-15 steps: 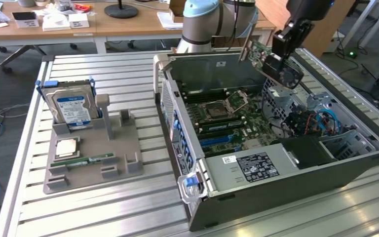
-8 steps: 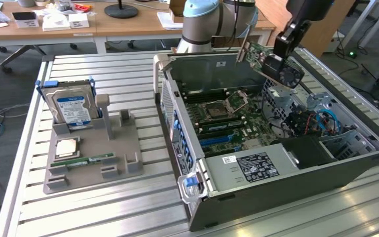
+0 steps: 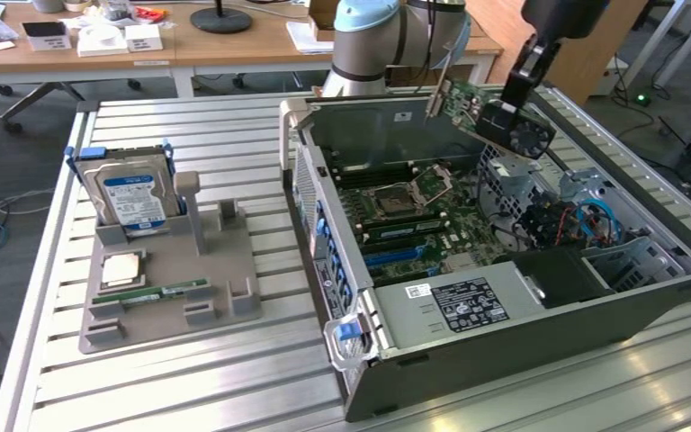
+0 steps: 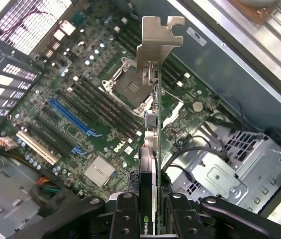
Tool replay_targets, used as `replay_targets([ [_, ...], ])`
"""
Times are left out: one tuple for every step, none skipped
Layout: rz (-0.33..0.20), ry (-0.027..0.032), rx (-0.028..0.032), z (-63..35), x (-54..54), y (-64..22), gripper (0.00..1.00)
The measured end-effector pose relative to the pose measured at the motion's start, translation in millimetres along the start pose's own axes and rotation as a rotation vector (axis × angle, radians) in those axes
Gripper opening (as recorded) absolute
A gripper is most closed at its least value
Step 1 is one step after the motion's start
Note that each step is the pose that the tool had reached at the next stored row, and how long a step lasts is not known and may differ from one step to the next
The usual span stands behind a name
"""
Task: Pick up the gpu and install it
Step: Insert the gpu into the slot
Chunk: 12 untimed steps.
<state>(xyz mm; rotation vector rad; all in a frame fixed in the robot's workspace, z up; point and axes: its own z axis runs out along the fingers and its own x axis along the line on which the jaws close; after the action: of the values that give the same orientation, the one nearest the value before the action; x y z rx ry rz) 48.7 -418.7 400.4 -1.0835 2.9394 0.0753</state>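
I have the gripper (image 3: 504, 106) clamped on one end of the gpu (image 3: 475, 112), holding it tilted in the air over the open computer case (image 3: 321, 211) near its far edge, above the motherboard (image 3: 412, 211), metal bracket (image 4: 157, 45) at the card's opposite end.

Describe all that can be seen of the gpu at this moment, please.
The gpu is a thin green board with a black cooler on one face and a pale metal bracket, notched at its tip, on one end. It hangs tilted in the air above the open case, over the motherboard, touching neither. The pincer is shut on the end away from the bracket; nothing else touches it.
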Motion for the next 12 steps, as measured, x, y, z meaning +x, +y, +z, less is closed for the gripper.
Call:
replay_targets([
  [-0.017,0.0007,-0.0004,0.1,0.0,0.0,0.26],
  [-0.034,0.0014,-0.0008,0.2,0.0,0.0,0.26],
  [-0.051,0.0021,-0.0012,0.3,0.0,0.0,0.26],
  [-0.067,0.0028,-0.0017,0.3,0.0,0.0,0.26],
  [-0.085,0.0036,-0.0021,0.4,0.0,0.0,0.26],
  [-0.102,0.0042,-0.0025,0.5,0.0,0.0,0.26],
  [-0.118,0.0049,-0.0029,0.6,0.0,0.0,0.26],
  [-0.135,0.0057,-0.0033,0.6,0.0,0.0,0.26],
  [-0.151,0.0064,-0.0037,0.7,0.0,0.0,0.26],
  [-0.168,0.0071,-0.0041,0.7,0.0,0.0,0.26],
  [-0.186,0.0078,-0.0045,0.8,0.0,0.0,0.26],
  [-0.202,0.0086,-0.0049,0.9,0.0,0.0,0.26],
])
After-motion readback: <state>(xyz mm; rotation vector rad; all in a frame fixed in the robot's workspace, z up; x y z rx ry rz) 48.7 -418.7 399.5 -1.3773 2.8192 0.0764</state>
